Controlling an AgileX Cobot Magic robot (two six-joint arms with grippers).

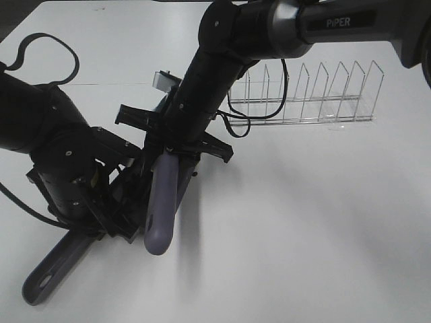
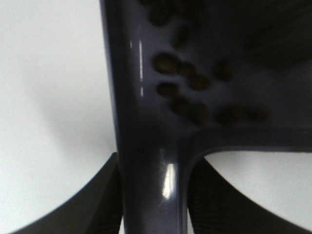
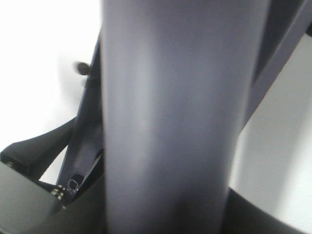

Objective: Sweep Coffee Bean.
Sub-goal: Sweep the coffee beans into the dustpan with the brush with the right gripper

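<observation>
My left gripper (image 1: 91, 229) is shut on the grey-purple dustpan handle (image 1: 48, 274), low on the left of the table. In the left wrist view its fingers (image 2: 97, 200) clamp the handle (image 2: 148, 185), and several dark coffee beans (image 2: 168, 63) lie inside the pan. My right gripper (image 1: 172, 145) is shut on a brush with a lilac handle (image 1: 161, 205) that points down toward the front. That handle (image 3: 170, 122) fills the right wrist view. The bristles and the pan's mouth are hidden behind the arms in the exterior view, and one bean shows on the table.
A metal wire rack (image 1: 303, 94) with several dividers stands at the back right. A black cable (image 1: 47, 50) loops at the back left. The white table (image 1: 303, 229) stretches to the right and front.
</observation>
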